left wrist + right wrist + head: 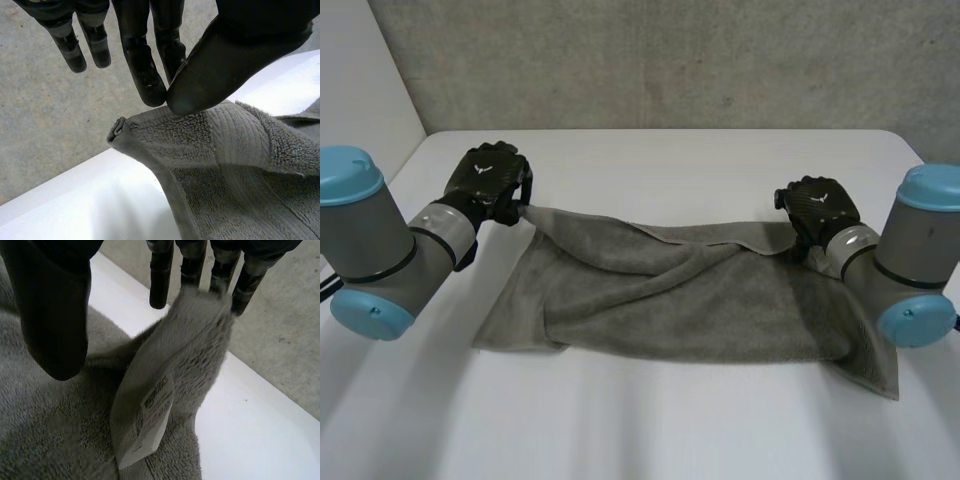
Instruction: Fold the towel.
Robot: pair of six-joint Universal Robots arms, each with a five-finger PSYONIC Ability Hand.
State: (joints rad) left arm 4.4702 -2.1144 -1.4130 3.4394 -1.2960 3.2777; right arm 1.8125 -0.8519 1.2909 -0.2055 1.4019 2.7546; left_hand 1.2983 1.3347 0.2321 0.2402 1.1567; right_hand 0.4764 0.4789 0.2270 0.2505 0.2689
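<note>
One towel (670, 300) here, grey terry, stretched crosswise over the middle of the white table (720, 165) and well rumpled. A raised ridge runs slantwise from its far left corner toward the middle, and a thin strip of the far edge is turned over on itself. The near edge lies flat, and the near right corner trails out under the right arm (920, 250).

Two hands are on it, one at each far corner. The left hand (490, 182) has the far left corner drawn up to a peak. In its wrist view the thumb (225, 60) and one fingertip (150, 90) meet right on the corner's hem, pinching it, with the other fingers straight and clear. The right hand (817, 205) sits at the far right corner. Its fingers (160, 280) are straight and its thumb (55, 315) is spread well apart, low over the flat cloth. The corner stands up, folded, against the fingers (leaning there, not nipped by the thumb). One white label (152, 415) hangs from that upturned fold, its print too small to read.
</note>
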